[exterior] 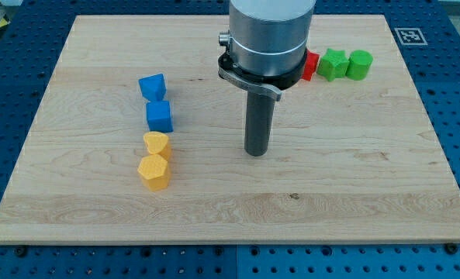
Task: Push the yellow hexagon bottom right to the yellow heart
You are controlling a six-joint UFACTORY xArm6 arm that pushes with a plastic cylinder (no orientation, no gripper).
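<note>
The yellow hexagon point(153, 172) lies on the wooden board point(346, 201) at the view's left of centre. The yellow heart point(157, 144) sits just above it, touching or nearly touching. My tip point(256, 153) rests on the board well to the right of both yellow blocks, about level with the heart, touching no block.
A blue cube point(159, 117) sits right above the heart, and another blue block point(152, 86) above that. At the view's top right are a red block point(311, 65), partly hidden by the arm, and two green blocks point(335, 64) point(360, 65).
</note>
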